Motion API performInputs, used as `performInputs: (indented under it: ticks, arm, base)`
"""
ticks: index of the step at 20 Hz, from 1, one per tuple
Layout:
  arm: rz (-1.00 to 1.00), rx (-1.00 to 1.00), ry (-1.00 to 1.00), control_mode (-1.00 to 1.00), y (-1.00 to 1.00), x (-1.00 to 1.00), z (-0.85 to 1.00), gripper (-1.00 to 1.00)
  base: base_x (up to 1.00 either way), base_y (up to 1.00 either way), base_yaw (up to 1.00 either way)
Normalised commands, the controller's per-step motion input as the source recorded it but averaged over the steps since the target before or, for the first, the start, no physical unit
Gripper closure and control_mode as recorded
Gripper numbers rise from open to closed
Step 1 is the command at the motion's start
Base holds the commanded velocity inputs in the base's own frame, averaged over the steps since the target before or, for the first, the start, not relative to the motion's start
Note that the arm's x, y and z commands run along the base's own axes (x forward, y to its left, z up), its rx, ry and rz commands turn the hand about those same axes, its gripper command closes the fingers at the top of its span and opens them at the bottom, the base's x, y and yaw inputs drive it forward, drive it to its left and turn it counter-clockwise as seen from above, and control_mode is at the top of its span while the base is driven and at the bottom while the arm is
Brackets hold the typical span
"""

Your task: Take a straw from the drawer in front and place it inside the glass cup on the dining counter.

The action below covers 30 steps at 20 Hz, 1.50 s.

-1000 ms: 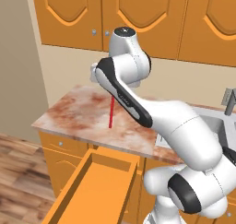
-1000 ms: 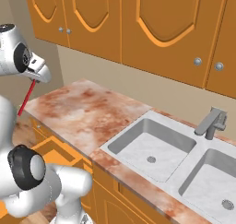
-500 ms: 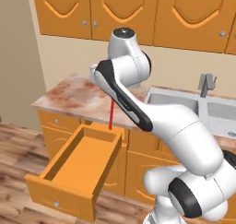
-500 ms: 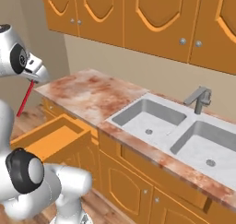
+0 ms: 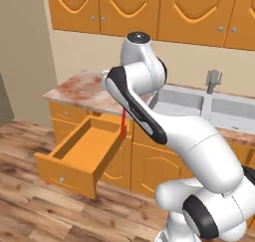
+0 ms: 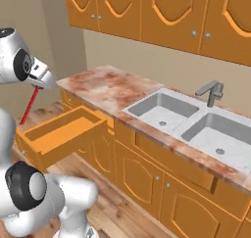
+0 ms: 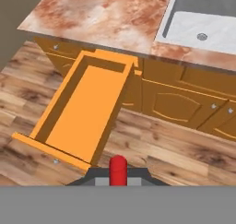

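My gripper (image 6: 41, 84) is shut on the straw (image 6: 29, 106), a thin red stick that hangs down from the fingers above the floor. In the left base view the straw (image 5: 122, 124) shows below my forearm, over the right side of the drawer (image 5: 82, 147). The drawer (image 6: 62, 130) is pulled out and empty inside. In the hand view the straw's red end (image 7: 118, 167) sticks up between my fingertips, with the open drawer (image 7: 83, 112) below and ahead. The glass cup and the dining counter are out of view.
A marble counter (image 5: 82, 90) with a double sink (image 6: 193, 122) and a faucet (image 6: 212, 92) runs above the drawer. Orange wall cabinets (image 6: 162, 11) hang over it. Wooden floor (image 7: 156, 149) lies in front of the base cabinets.
The whole picture has shifted, so the base has driven back from the counter and more of the floor and drawer shows. The straw stays in the shut gripper.
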Motion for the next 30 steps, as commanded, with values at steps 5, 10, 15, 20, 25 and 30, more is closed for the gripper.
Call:
performInputs:
  ticks: [5,10,15,20,25,30]
  arm:
    - [0.0,0.0,0.0,1.0,0.0,0.0,0.0,1.0]
    - [0.0,0.0,0.0,1.0,0.0,0.0,0.0,1.0]
    - [0.0,0.0,0.0,1.0,0.0,0.0,0.0,1.0]
    - [0.0,0.0,0.0,1.0,0.0,0.0,0.0,1.0]
    - [0.0,0.0,0.0,1.0,0.0,0.0,0.0,1.0]
    - [0.0,0.0,0.0,1.0,0.0,0.0,0.0,1.0]
  base:
    - [0.0,0.22,0.67]
    - [0.0,0.28,0.75]
    - [0.0,0.24,0.73]
    - [0.0,0.26,0.7]
    - [0.0,0.28,0.64]
    - [0.01,0.38,0.49]
